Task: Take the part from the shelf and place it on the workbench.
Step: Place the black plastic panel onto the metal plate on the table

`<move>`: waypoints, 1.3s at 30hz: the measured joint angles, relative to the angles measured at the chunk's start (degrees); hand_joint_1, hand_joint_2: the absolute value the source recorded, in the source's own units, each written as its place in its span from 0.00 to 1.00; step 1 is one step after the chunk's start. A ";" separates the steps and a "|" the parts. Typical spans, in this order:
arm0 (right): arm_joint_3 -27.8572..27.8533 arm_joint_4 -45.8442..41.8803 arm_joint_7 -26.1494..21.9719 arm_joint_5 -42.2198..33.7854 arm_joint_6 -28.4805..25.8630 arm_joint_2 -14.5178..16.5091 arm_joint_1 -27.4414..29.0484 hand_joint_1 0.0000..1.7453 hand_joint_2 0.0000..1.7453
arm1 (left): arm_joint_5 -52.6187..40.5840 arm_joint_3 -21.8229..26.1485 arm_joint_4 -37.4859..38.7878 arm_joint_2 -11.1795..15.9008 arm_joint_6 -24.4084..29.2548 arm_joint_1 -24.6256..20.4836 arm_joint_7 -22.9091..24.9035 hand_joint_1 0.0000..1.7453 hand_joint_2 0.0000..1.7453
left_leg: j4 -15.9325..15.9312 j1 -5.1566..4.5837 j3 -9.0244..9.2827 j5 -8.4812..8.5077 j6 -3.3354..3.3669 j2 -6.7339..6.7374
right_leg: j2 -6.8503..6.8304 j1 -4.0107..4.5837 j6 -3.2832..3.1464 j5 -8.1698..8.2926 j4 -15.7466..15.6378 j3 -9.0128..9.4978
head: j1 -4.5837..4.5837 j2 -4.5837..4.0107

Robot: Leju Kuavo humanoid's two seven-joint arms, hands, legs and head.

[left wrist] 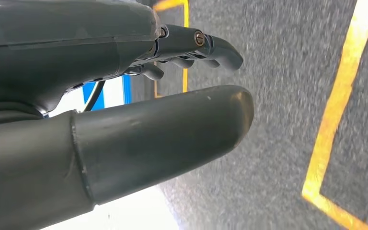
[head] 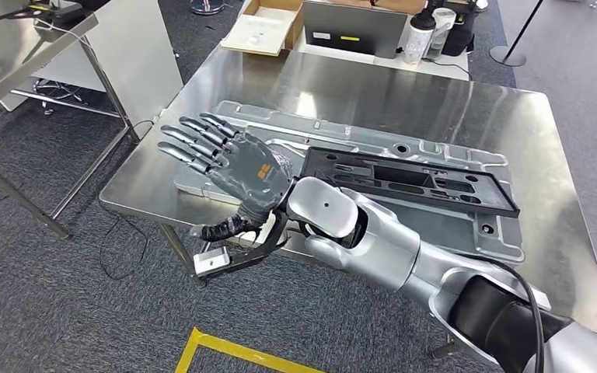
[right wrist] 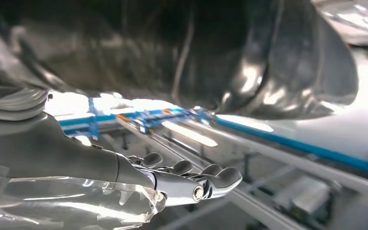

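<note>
Part: black part (head: 412, 180) lay flat on workbench (head: 404, 93), at table centre.
Right hand (head: 225, 159): fingers spread, empty, at part's 9 o'clock.
Left hand (left wrist: 124, 96): grasped nothing, fingers apart.
Progress: placement looked done; withdrawing likely remained.

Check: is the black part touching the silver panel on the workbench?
Touching. In the head view the black part lies flat on the silver panel, no gap visible along its edges. The right hand hovers open beside it.

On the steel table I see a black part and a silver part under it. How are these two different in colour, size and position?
The black frame part is matte black; the silver panel is bare shiny metal. The black part is shorter and narrower, while the silver panel extends past it on all sides. The black part lies on top of the silver panel, which rests directly on the workbench. Both are flat, elongated and have cut-outs.
</note>
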 joint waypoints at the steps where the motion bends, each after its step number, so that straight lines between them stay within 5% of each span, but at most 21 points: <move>1: 0.23 -0.95 -0.01 0.17 -0.30 -0.61 0.44 0.00 0.00 | -0.15 0.00 0.02 0.00 0.11 -0.02 -0.22 0.00 0.00 | 0.28 0.04 -0.25 -0.07 -0.43 -0.40 | 0.58 0.04 -0.15 0.13 -1.65 0.79 | -0.01 0.00; 4: 1.06 -3.91 -0.04 0.76 -1.12 -3.29 2.10 0.00 0.00 | -0.39 0.05 0.25 -0.01 0.34 0.06 -0.94 0.00 0.00 | 0.31 0.38 -0.76 0.01 -1.63 -1.63 | -0.25 0.45 -1.29 -0.20 -2.38 1.14 | -0.01 0.00; 6: 1.40 -5.25 -0.11 1.10 -1.58 -4.59 2.72 0.00 0.00 | -0.47 0.16 0.44 0.02 0.36 0.20 -1.19 0.00 0.00 | 2.11 0.44 -1.60 -1.20 -2.18 -0.39 | -1.25 0.32 -2.23 -0.03 -2.85 1.51 | -0.04 0.00; 9: 1.90 -6.61 -0.28 1.58 -2.00 -5.72 3.58 0.00 0.00 | -0.54 0.32 0.66 0.17 0.38 -0.01 -1.33 0.00 0.00 | 11.90 0.42 -6.44 -5.76 -2.66 2.03 | -2.84 0.56 -3.04 -0.11 -3.05 1.79 | -0.11 0.00; 11: 2.45 -7.18 -0.34 1.66 -2.05 -6.22 4.16 0.00 0.00 | -0.54 0.45 0.73 0.31 0.38 -0.09 -1.36 0.00 0.00 | 15.90 0.43 -8.69 -6.42 -2.74 2.37 | -4.03 0.78 -3.16 -0.29 -3.00 1.90 | -0.11 0.00; 12: 2.68 -7.45 -0.34 1.67 -2.07 -6.37 4.33 0.00 0.00 | -0.54 0.53 0.76 0.36 0.38 -0.06 -1.36 0.00 0.00 | 14.77 0.43 -8.24 -5.21 -2.67 2.56 | -4.57 0.84 -3.14 -0.40 -2.97 2.00 | -0.11 0.00; 15: 3.00 -8.24 -0.34 1.67 -2.13 -6.78 4.44 0.00 0.00 | -0.54 0.72 0.81 0.43 0.39 -0.05 -1.36 0.00 0.00 | 4.07 0.03 -3.00 -0.23 -2.02 5.12 | -6.03 1.08 -2.63 -0.89 -2.82 2.47 | -0.09 0.00; 17: 3.08 -8.59 -0.34 1.67 -2.19 -7.13 4.44 0.00 0.00 | -0.54 0.75 0.90 0.44 0.39 -0.21 -1.36 0.00 0.00 | 0.87 -0.45 -1.64 0.43 -1.43 6.11 | -6.96 1.40 -2.02 -1.09 -2.81 2.65 | -0.05 0.00; 19: 3.20 -8.86 -0.34 1.67 -2.26 -7.31 4.44 0.00 0.00 | -0.54 0.78 1.05 0.44 0.41 -0.23 -1.37 0.00 0.00 | 0.62 -0.53 -1.72 0.67 -0.82 4.91 | -7.88 1.50 -1.40 -1.19 -2.99 2.88 | -0.04 0.00; 22: 3.33 -9.23 -0.33 1.65 -2.38 -7.80 4.42 0.00 0.00 | -0.55 0.81 1.25 0.46 0.62 -0.16 -1.34 0.00 0.00 | 0.00 -0.21 -1.56 1.20 0.25 3.31 | -5.33 1.17 -0.65 -4.00 0.64 1.50 | -0.02 0.00; 25: 3.56 -9.29 -0.36 1.33 -2.27 -8.34 4.41 0.00 0.00 | -0.56 0.81 1.36 0.56 0.86 -0.30 -1.34 0.00 0.00 | -0.02 -0.36 -1.76 1.35 0.73 1.61 | -2.78 1.15 -0.59 -8.60 10.95 -3.58 | -0.02 0.00; 27: 3.78 -9.25 -0.40 1.11 -2.07 -8.45 4.33 0.00 0.00 | -0.60 0.83 1.51 0.58 0.91 -0.36 -1.35 0.00 0.00 | 0.01 -0.52 -1.73 1.38 0.81 0.13 | -2.45 1.21 -0.80 -7.28 11.67 -4.23 | -0.02 0.00; 30: 3.92 -9.26 -0.41 0.81 -1.97 -8.58 3.99 0.00 0.00 | -0.78 0.83 1.73 0.56 1.02 -0.46 -1.36 0.00 0.00 | 0.16 -0.69 -1.62 1.41 0.68 -1.94 | 0.13 1.26 -1.71 -1.54 1.38 0.30 | -0.04 0.00; 32: 3.94 -9.27 -0.38 0.62 -1.96 -8.74 3.82 0.00 0.00 | -0.95 0.81 1.92 0.52 1.20 -0.56 -1.36 0.00 0.00 | 0.22 -0.57 -1.95 1.54 0.17 -3.14 | 1.59 1.37 -2.07 -0.50 -2.59 2.02 | -0.04 0.00; 34: 3.96 -9.28 -0.36 0.55 -1.95 -8.80 3.77 0.00 0.00 | -1.16 0.81 2.10 0.54 1.37 -0.50 -1.34 0.00 0.00 | 0.08 -0.37 -2.25 1.79 -0.62 -4.40 | 0.71 1.48 -2.31 -0.52 -3.21 2.34 | -0.02 0.00; 35: 3.96 -9.28 -0.34 0.52 -1.96 -8.82 3.75 0.00 0.00 | -1.27 0.81 2.17 0.57 1.43 -0.43 -1.33 0.00 0.00 | 0.21 -0.39 -2.33 1.72 -0.91 -4.22 | 0.02 1.39 -2.54 -0.37 -3.61 2.63 | -0.02 0.00; 37: 3.96 -9.30 -0.33 0.49 -2.01 -8.87 3.73 0.00 0.00 | -1.51 0.81 2.30 0.65 1.60 -0.41 -1.20 0.00 0.00 | 2.69 -0.60 -3.46 0.11 -1.48 -1.67 | -1.44 1.04 -3.16 -0.05 -4.53 3.34 | -0.14 0.00; 39: 3.97 -9.31 -0.34 0.45 -2.06 -9.00 3.90 0.00 0.00 | -1.70 0.79 2.42 0.67 1.74 -0.57 -0.95 0.00 0.00 | 9.38 -0.40 -6.76 -3.31 -2.05 1.45 | -2.93 1.05 -3.49 -0.04 -4.79 3.66 | -0.24 0.00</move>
